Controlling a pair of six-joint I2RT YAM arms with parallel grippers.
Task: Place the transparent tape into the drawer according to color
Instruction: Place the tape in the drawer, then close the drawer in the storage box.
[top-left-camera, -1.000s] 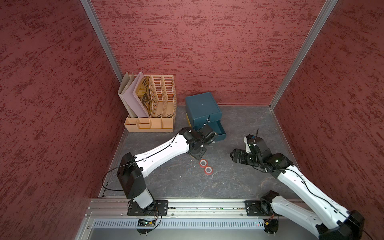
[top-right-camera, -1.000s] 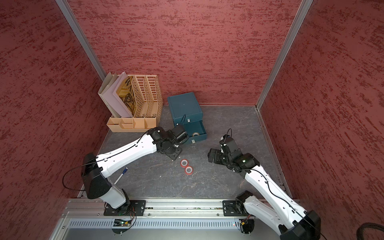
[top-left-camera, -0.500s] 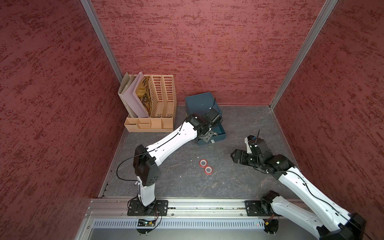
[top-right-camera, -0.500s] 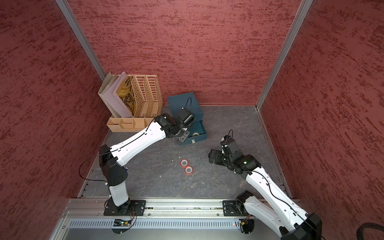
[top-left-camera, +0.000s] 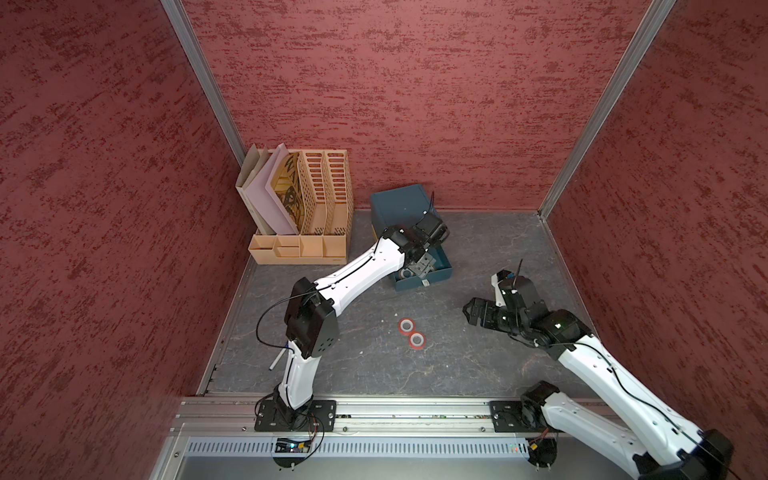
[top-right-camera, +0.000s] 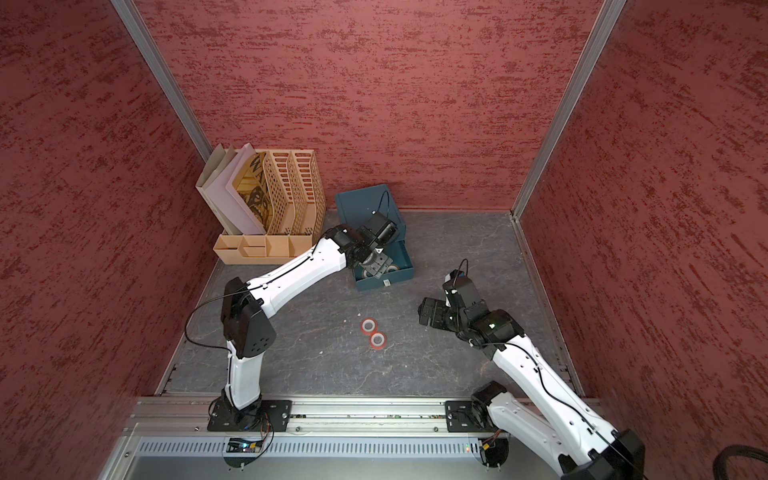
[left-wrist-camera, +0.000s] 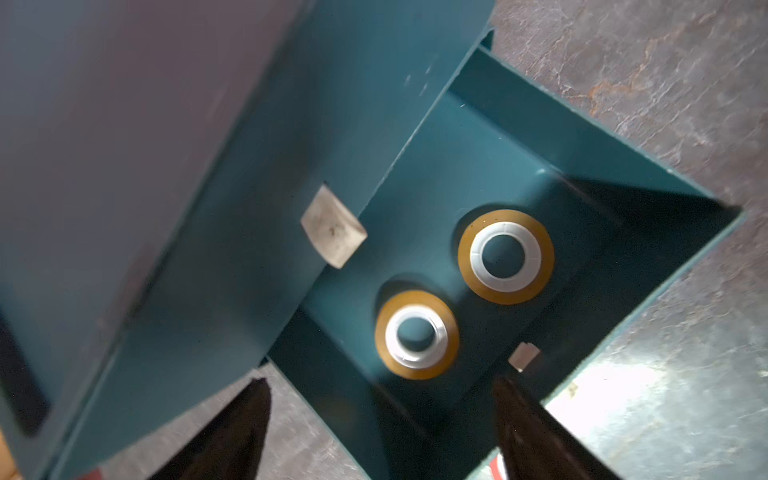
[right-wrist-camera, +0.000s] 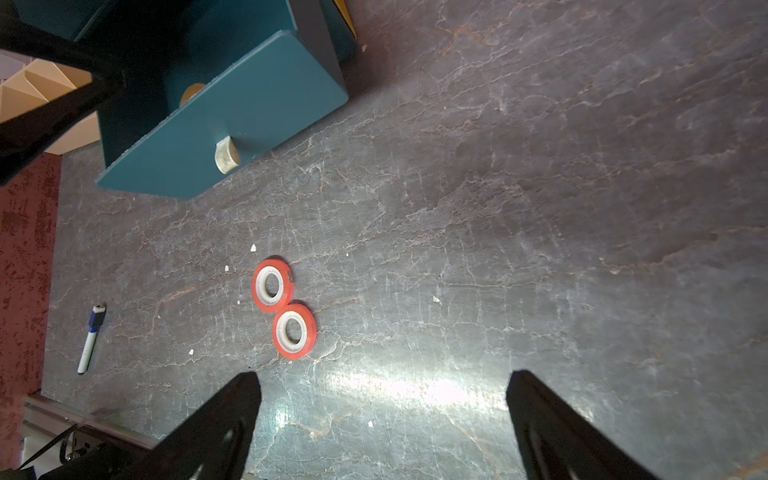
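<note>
The left arm (top-left-camera: 361, 274) starts at the rail (top-left-camera: 415, 409) at the bottom of the picture. It goes up, bends at its black elbow, and stretches up and to the right, to the middle of both top views. Its wrist tips down, so the left claw (left-wrist-camera: 380, 392) points down over the left part of the open blue drawer (top-left-camera: 422, 284). The claw's two black fingers (left-wrist-camera: 232, 428) are wide apart and hold nothing. The claw hangs above the drawer and does not touch it.

Two orange tape rolls lie flat on the drawer floor (each has a white ring in its middle). One (left-wrist-camera: 464, 257) is near the other (left-wrist-camera: 382, 336), but they do not touch. The drawer sticks out from the bottom of the blue box (top-left-camera: 399, 203), which stands by the back wall.

The right arm (top-left-camera: 602, 365) comes from the lower right corner and leans up and to the left. The right claw (right-wrist-camera: 384, 376) hangs over the gray table (top-left-camera: 457, 374), right of the middle. Its fingers are wide apart too, with nothing in them.

Two red tape rolls (right-wrist-camera: 270, 307) (right-wrist-camera: 294, 353) lie flat on the table, touching each other. In the top views they are just below the drawer and left of the right claw.

A tan paper rack (top-left-camera: 324, 187) stands in the back left corner. A pen (top-left-camera: 276, 359) lies by the left arm, at the lower left.
</note>
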